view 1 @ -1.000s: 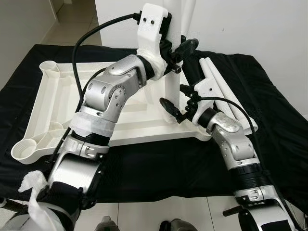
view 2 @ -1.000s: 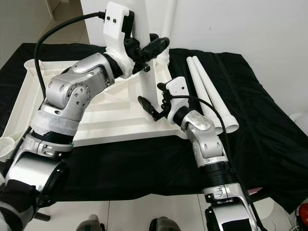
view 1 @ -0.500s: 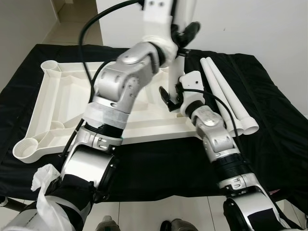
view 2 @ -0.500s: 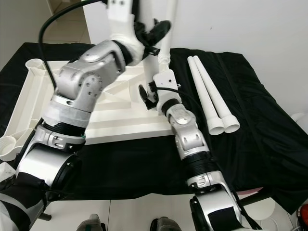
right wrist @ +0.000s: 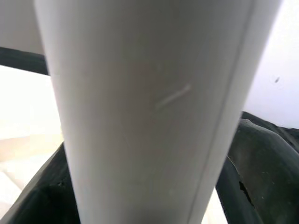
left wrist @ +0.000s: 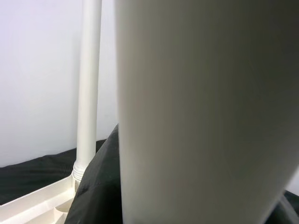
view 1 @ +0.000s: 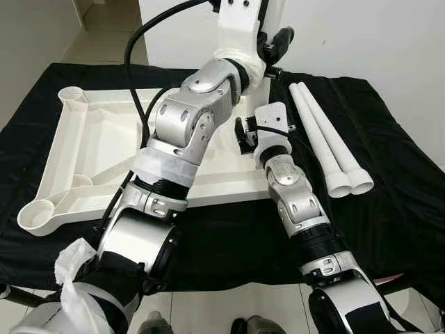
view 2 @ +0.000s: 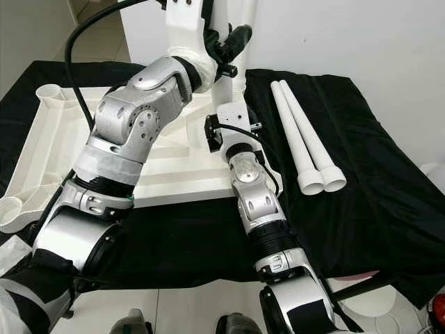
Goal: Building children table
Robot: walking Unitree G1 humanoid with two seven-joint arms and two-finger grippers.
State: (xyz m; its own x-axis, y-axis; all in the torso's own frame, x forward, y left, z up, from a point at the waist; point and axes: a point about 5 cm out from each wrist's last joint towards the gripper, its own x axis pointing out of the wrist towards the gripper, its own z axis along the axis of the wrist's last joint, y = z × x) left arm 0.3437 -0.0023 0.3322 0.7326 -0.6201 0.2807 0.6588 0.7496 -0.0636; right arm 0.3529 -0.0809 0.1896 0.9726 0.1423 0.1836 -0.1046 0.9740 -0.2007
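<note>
Upside-down white tabletop (view 1: 90,153) on black cloth (view 1: 389,229). Left gripper (view 2: 226,52) pinching upright leg (left wrist: 201,116) high; right gripper (view 1: 245,136) near leg's base, fingers hidden, can't tell. 2 spare legs (view 2: 306,149) beside. Hollow plastic probably: light, stiff, slick; grip low near socket.

tabletop (view 1: 90,149): white molded plastic, smooth, kinda satin | loose legs (view 1: 327,142): same matt white plastic tubes | held leg (right wrist: 149,107): smooth, faint scuff mark | cloth (view 1: 410,181): black, matt, wrinkly fabric | floor (view 1: 104,31): glossy pale tile
</note>
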